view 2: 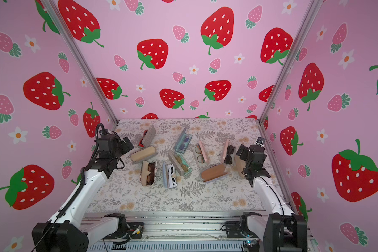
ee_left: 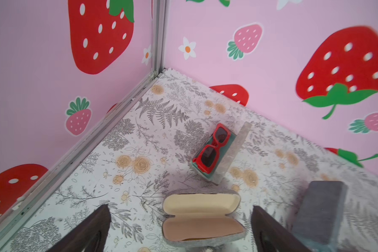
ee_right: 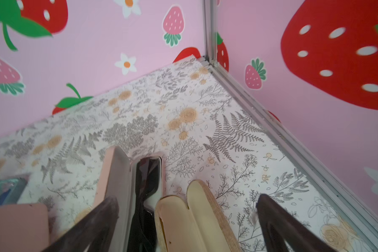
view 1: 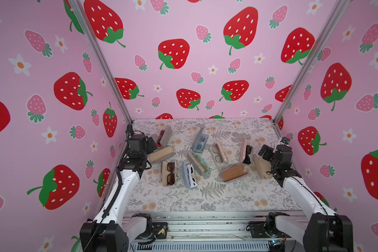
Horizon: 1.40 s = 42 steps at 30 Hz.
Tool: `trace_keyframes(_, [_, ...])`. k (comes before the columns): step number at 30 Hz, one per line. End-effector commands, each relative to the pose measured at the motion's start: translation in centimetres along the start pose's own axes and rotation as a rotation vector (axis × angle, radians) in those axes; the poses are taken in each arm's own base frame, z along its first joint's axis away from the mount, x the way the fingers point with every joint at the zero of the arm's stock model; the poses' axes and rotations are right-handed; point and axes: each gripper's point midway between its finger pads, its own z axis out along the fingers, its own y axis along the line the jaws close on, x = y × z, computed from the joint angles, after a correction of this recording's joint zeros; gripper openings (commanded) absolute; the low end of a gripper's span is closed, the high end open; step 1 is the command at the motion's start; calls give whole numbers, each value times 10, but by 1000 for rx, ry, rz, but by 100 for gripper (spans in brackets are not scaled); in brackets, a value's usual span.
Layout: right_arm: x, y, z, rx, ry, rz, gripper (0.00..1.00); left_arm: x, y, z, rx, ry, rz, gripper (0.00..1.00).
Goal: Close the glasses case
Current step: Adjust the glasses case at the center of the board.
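Observation:
Several glasses cases lie open on the floral table (view 1: 205,196). An empty grey case with cream lining (ee_left: 201,216) (view 1: 162,153) lies wide open between the spread fingers of my left gripper (ee_left: 179,207) (view 1: 152,144), which touches nothing. On the right side, an empty beige case with a wood-look shell (ee_right: 194,218) (view 1: 262,167) stands open between the fingers of my right gripper (ee_right: 188,197) (view 1: 265,152), also open and apart from it.
Other open cases hold red sunglasses (ee_left: 214,150), black sunglasses (ee_right: 144,185), brown sunglasses (view 1: 168,173) and white sunglasses (view 1: 190,175). A brown case (view 1: 234,172) lies ajar at mid-right. Pink walls close in the left, back and right.

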Motion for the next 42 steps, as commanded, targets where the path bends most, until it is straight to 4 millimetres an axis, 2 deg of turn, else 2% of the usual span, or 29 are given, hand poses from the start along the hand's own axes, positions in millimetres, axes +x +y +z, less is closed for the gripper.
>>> trace_keyframes(1, [-1, -4, -23, 12, 83, 81, 99, 10, -30, -10, 182, 74, -94, 100])
trace_keyframes(4, [-2, 17, -34, -94, 157, 97, 99, 11, -70, -10, 384, 120, -116, 100])
trace_keyframes(8, [-3, 39, -37, -146, 290, 126, 99, 24, -107, 3, 414, 225, -59, 99])
trace_keyframes(10, [-4, 50, -38, -171, 335, 120, 99, 33, -133, 7, 441, 278, 4, 99])
trace_keyframes(17, [-5, 87, -48, -223, 420, 8, 99, 73, -223, 8, 533, 387, 239, 100])
trace_keyframes(22, [15, 100, -47, -207, 539, -84, 99, 103, -269, 14, 560, 456, 362, 100])
trace_keyframes(26, [32, 111, -49, -229, 584, -107, 99, 122, -287, 24, 532, 492, 457, 99])
trace_keyframes(28, [37, 116, -53, -246, 597, -119, 99, 128, -290, 30, 506, 506, 501, 92])
trace_keyframes(32, [48, 123, -60, -271, 625, -133, 99, 129, -293, 42, 469, 502, 535, 84])
trace_keyframes(37, [58, 127, -69, -299, 650, -141, 83, 137, -298, 56, 446, 521, 580, 75])
trace_keyframes(42, [61, 129, -75, -316, 662, -144, 82, 147, -297, 77, 392, 540, 623, 71])
